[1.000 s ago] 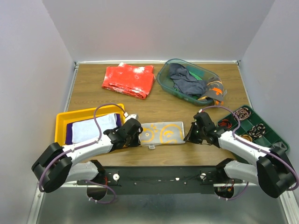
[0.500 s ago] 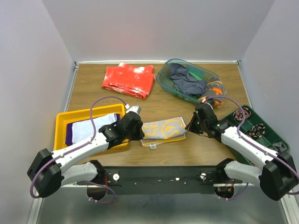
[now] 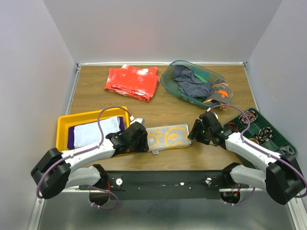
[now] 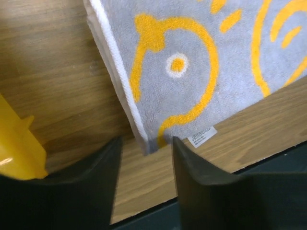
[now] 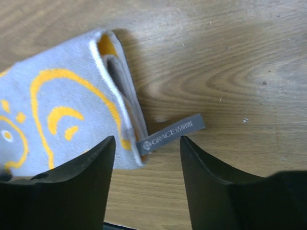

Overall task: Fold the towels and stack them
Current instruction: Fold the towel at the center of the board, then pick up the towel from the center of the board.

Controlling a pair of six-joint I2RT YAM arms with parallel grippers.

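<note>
Grey terry printed with yellow circles — the folded towel (image 3: 167, 137) lies flat on the brown wooden table (image 3: 182, 108), between the two arms and just right of the yellow plastic tray (image 3: 64, 125). The left tool (image 4: 144, 143) straddles its near left corner with fingers apart, clamping nothing. The right tool (image 5: 147, 141) stands open likewise at the right end, where a grey woven label (image 5: 170, 132) pokes out.

The fold looks laid: layers doubled, edges roughly matched, white binding showing. Next, I judge, comes a grip through all layers and a carry onto the pale folded towel (image 3: 96, 130) in the tray — without the layers sliding. Crumpled towels (image 3: 192, 85) wait in the clear green bin (image 3: 168, 86).
</note>
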